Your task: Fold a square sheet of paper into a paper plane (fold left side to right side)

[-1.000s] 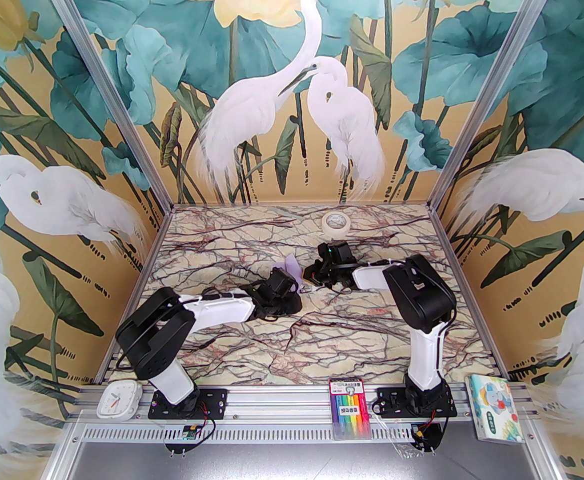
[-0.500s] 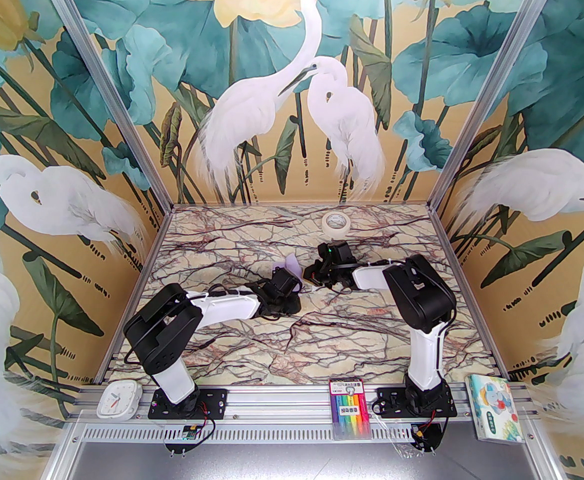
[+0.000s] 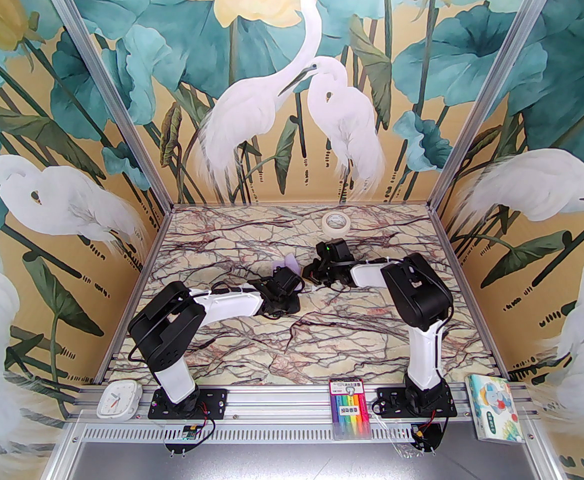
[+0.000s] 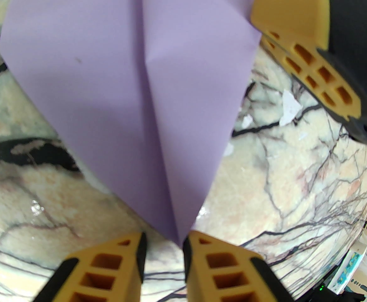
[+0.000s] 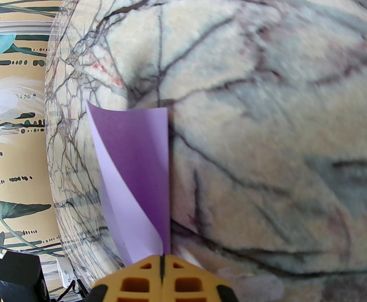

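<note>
Paper plane (image 4: 133, 90), creased lavender, pinched by right tool (image 5: 162, 260); left tool (image 4: 164, 236) narrowly apart.

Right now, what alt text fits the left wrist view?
A lavender paper plane, creased down its centre, points its tip toward the gap between the left gripper's parted fingers. The right gripper pinches its edge, over the marble table.

Tape roll (image 3: 335, 223) stands behind right hand (image 5: 162, 258); near table (image 3: 322, 348) open.

Paper plane (image 4: 133, 99): far end cut off at the top edge, left wrist view; from above, mostly hidden behind the wrist of the left arm (image 3: 231, 308). Bench (image 5: 265, 137) right of the plane smeared, right wrist view.
</note>
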